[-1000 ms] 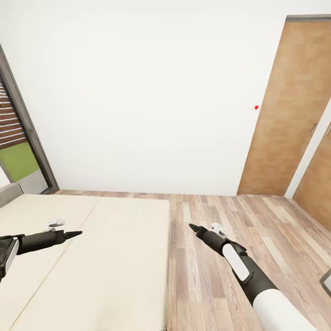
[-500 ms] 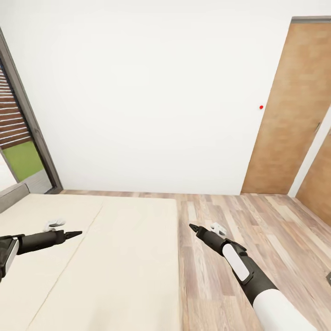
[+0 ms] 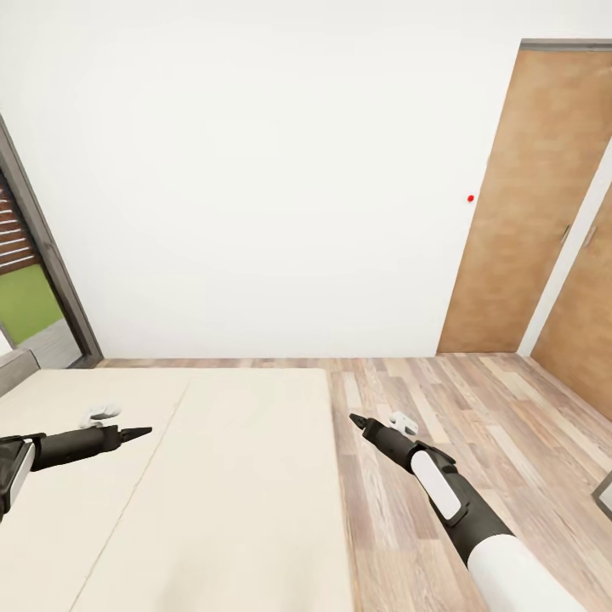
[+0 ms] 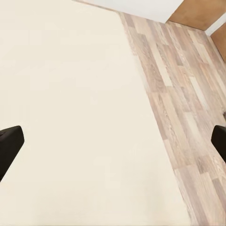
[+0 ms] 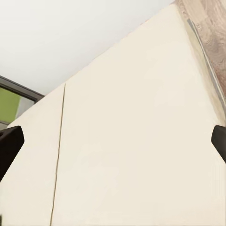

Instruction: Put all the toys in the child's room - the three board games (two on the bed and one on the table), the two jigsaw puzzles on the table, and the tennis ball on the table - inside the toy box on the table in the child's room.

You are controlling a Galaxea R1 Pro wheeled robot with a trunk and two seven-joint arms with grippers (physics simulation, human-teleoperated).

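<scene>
Bare beige bed below both arms, wood floor alongside, one brown door on the far wall and another on the right wall, one window at the left edge. No games, puzzles, ball or toy box in sight here, so their present whereabouts cannot be told; going by the task, two games somewhere on the bed, the rest on the surface.

Left tool out over the mattress, right tool over the mattress by the bed's edge. Both spread wide and empty, judging by dark fingertips parted to the edges of each wrist view.

Counted: one bed, two arms, two tools, zero toys visible.

Handling, as a judgement only: game boxes likely light, stiff cardboard, smooth and a bit slippery, lying flat on soft bedding. Best taken across a short edge, perhaps after nudging a side past the mattress rim.
</scene>
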